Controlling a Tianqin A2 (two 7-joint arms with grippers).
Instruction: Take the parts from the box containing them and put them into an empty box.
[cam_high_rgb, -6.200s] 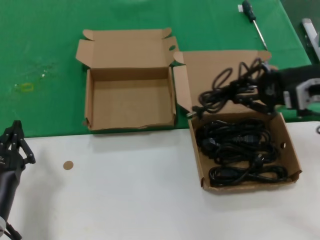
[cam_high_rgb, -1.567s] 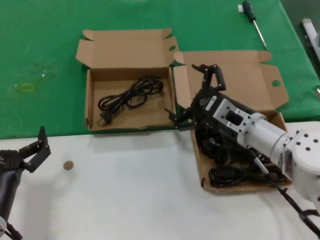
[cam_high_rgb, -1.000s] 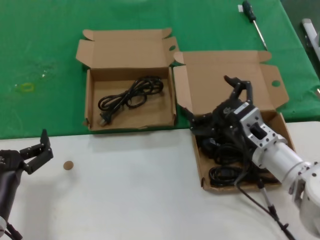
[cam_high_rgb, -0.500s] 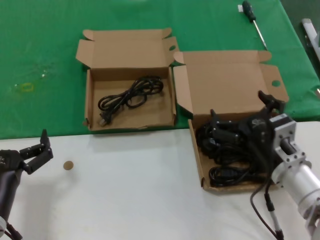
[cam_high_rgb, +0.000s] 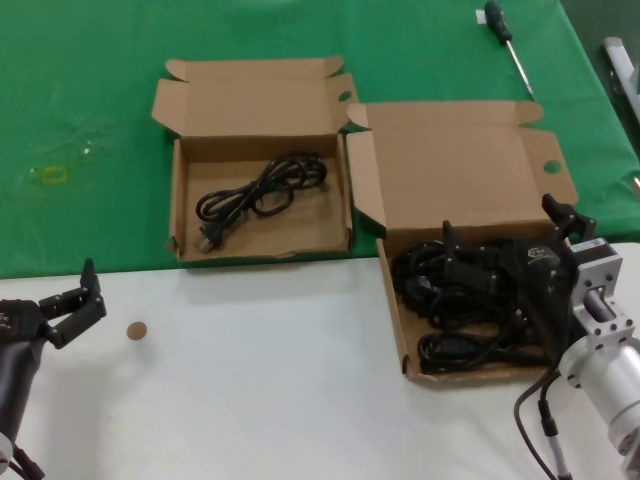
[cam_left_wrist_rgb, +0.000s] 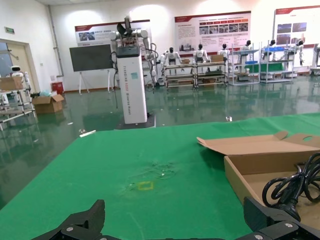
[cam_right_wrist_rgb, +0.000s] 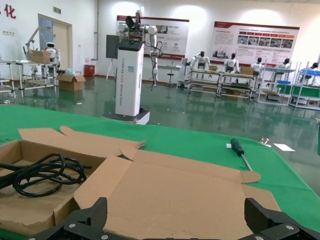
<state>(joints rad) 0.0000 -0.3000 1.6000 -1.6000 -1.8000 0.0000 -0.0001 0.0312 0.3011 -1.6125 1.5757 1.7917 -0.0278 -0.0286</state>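
Observation:
The box with the tall lid (cam_high_rgb: 470, 160) stands at the right and holds several black power cords (cam_high_rgb: 450, 300). The box with the short lid (cam_high_rgb: 250, 100) stands at the left with one cord (cam_high_rgb: 262, 188) lying in it. My right gripper (cam_high_rgb: 500, 220) hovers over the right box's tray, open and empty. In the right wrist view it (cam_right_wrist_rgb: 175, 217) faces the tall lid (cam_right_wrist_rgb: 180, 190), and the left box's cord (cam_right_wrist_rgb: 45, 174) shows beside it. My left gripper (cam_high_rgb: 62, 300) is parked open at the near left; it (cam_left_wrist_rgb: 175, 222) holds nothing.
A screwdriver (cam_high_rgb: 505, 35) lies on the green cloth (cam_high_rgb: 80, 90) at the back right. A small brown disc (cam_high_rgb: 136, 330) lies on the white table (cam_high_rgb: 250, 400) at the near left. A yellow mark (cam_high_rgb: 50, 175) is on the cloth at the left.
My right gripper carried a cord to the left box and left it there. It has since moved back right and nearer, over the cords box, open and empty. The left arm barely moved.

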